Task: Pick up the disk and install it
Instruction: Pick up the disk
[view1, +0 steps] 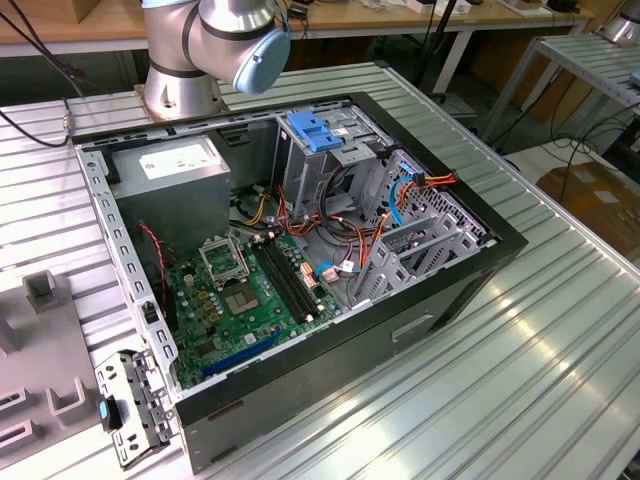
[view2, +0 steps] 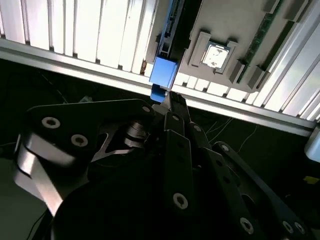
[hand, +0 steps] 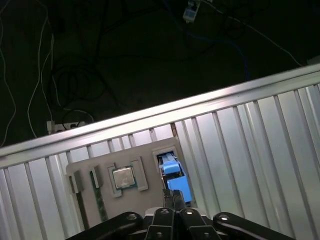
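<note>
Tabletop (hand: 250, 150) of ribbed aluminium, dark floor (hand: 125, 50) beyond, tool (hand: 173, 195) clenched near disk (hand: 171, 169).

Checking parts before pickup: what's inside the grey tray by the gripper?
The disk stands in a slot beside a square chip and a green memory stick. The gripper covers part of the disk.

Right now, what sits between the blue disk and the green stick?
A square silver chip lies between the disk and the green stick, seen in the first wrist view.
</note>
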